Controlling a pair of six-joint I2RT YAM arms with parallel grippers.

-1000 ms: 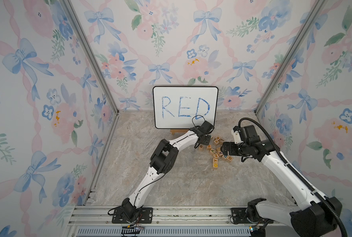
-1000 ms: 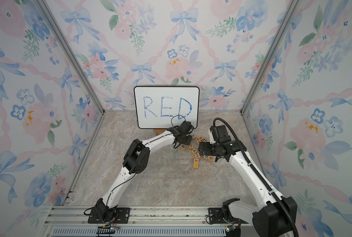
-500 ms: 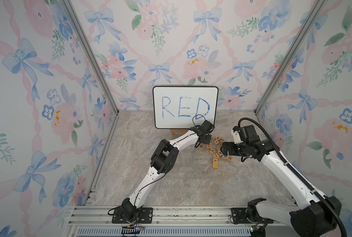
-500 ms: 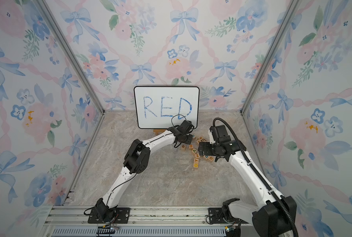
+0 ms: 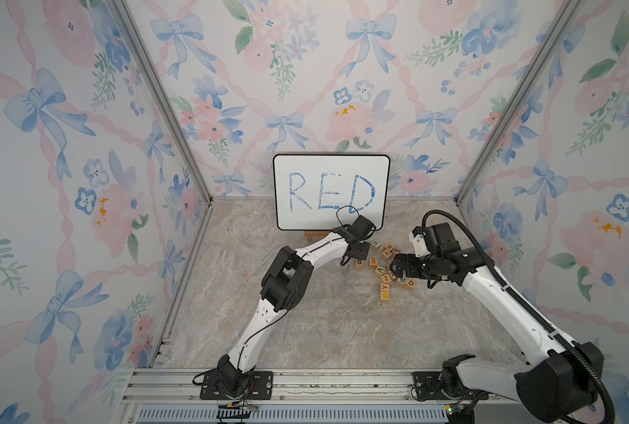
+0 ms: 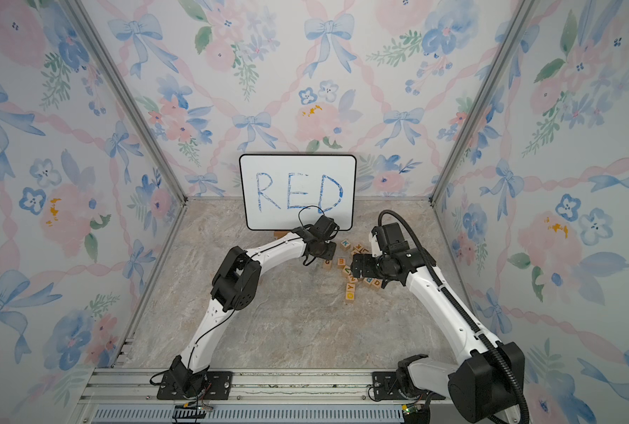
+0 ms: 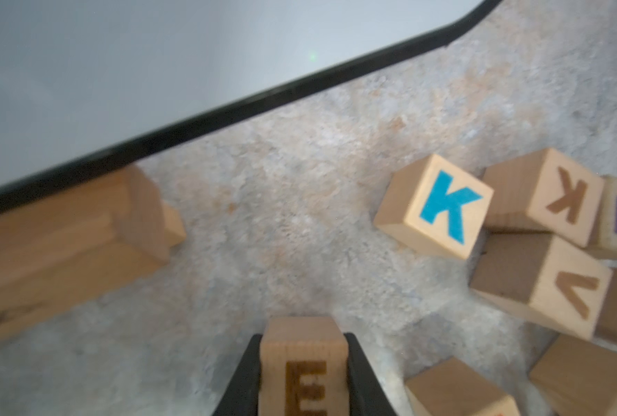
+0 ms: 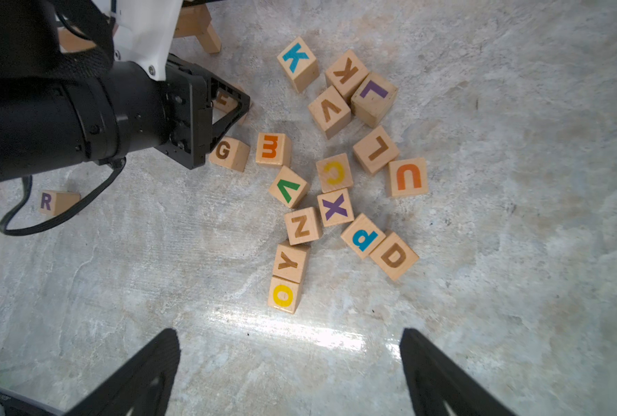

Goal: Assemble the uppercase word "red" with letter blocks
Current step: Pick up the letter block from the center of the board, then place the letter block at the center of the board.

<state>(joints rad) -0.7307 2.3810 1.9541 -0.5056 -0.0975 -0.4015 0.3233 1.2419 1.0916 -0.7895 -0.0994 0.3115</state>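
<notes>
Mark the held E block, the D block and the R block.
E block [image 7: 305, 374]: left wrist view, on its printed E face.
D block [image 8: 394, 255]: right wrist view, centre of the D face.
R block [image 8: 47, 202]: right wrist view, on the face showing R.

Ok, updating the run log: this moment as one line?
left claw: shut on E block | right claw: open over pile | R block: apart from pile | D block: in pile

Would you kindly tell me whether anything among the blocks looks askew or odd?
Nothing looks damaged. The letter blocks lie jumbled, letters turned every way. Only the R block sits apart from the pile; the left gripper grips an E block.
</notes>
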